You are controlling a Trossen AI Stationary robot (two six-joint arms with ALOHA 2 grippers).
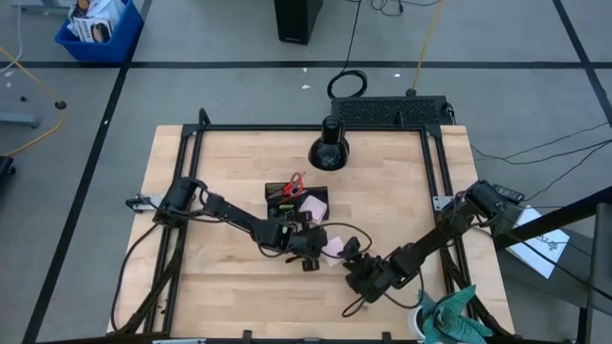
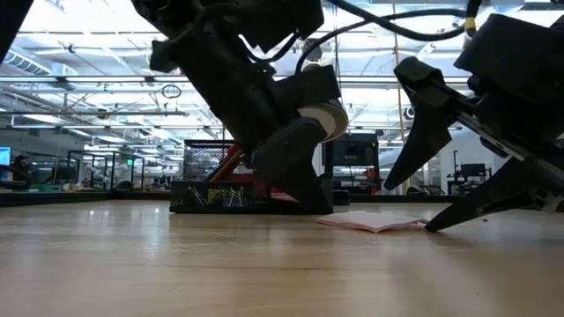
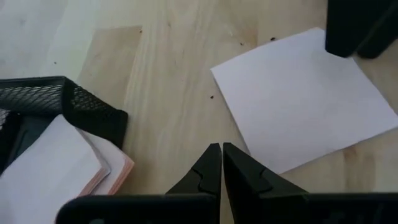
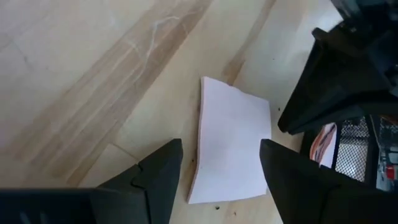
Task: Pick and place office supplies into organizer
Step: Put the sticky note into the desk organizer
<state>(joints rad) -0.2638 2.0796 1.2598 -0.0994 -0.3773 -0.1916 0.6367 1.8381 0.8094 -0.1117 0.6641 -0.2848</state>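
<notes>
A loose pink sticky sheet (image 1: 335,247) lies flat on the wood near the black mesh organizer (image 1: 295,202). The organizer holds red-handled scissors (image 1: 295,182) and a pink sticky-note pad (image 1: 313,205); the pad (image 3: 56,165) overhangs its corner. My left gripper (image 3: 221,152) is shut, with its tips low beside the sheet's (image 3: 305,106) edge on the organizer side. My right gripper (image 4: 221,165) is open and slants down over the sheet (image 4: 233,143), one finger on either side of it. Pencils and pens do not show clearly. My left gripper's shut tips (image 2: 310,204) are down at the table just beside the sheet's edge (image 3: 252,146); I cannot tell whether they touch it. My right gripper's lower fingertip (image 2: 434,226) stands at the sheet's end (image 2: 414,224) away from the organizer; whether it touches cannot be told. The sheet stays on the table.
A round black cone-shaped object (image 1: 328,148) stands behind the organizer near the table's far edge. A teal crumpled thing (image 1: 449,313) sits at the near right corner. Cables loop around both arms. Bare wood lies to the left and in front of the grippers.
</notes>
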